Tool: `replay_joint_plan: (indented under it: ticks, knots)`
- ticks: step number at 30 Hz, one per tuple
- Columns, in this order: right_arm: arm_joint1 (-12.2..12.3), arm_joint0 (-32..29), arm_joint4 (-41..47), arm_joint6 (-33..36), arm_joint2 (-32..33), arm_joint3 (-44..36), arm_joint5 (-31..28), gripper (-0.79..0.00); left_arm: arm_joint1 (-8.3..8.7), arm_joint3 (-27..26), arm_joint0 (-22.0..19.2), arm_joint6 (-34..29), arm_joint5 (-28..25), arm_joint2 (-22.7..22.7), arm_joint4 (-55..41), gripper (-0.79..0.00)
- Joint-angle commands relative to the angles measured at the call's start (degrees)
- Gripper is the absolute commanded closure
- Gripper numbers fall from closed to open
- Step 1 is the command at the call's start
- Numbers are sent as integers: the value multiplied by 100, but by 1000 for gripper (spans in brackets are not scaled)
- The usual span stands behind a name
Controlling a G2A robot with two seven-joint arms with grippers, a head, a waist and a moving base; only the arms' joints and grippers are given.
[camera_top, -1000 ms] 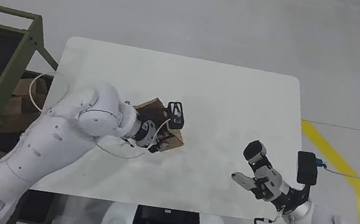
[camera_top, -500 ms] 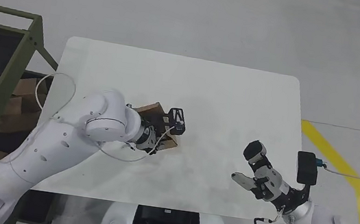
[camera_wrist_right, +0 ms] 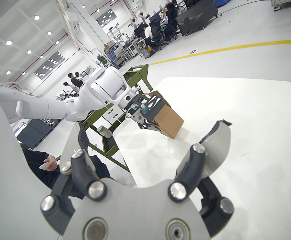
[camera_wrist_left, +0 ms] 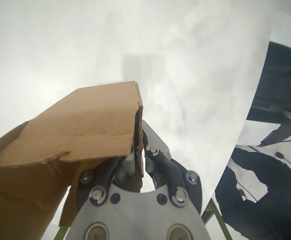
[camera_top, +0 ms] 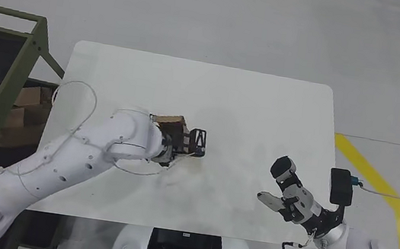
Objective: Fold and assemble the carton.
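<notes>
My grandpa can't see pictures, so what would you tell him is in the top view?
The left gripper has its jaws shut on a brown carton just left of the middle of a white table. The right gripper hangs open near the table's front right corner, apart from the carton.

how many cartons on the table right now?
1. The carton is left of the table centre, gripped by the left gripper. More cardboard lies in the green rack beside it; pieces there can't be counted.
</notes>
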Motion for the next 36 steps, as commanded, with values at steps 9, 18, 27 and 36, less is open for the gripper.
replay_joint_plan:
  ticks: [9,18,27,36]
  knots:
    - [0,0,0,0,0,0,0,-785,100,254,-922,372,-372,1128,86,0]
    - [0,0,0,0,0,0,0,-785,44,722,-1559,759,-758,1722,-426,0]
    - [0,0,0,0,0,0,0,-785,-82,907,-1956,732,-731,2233,-543,0]
    - [0,0,0,0,0,0,0,-785,-165,1021,-2091,732,-731,2369,-660,-102]
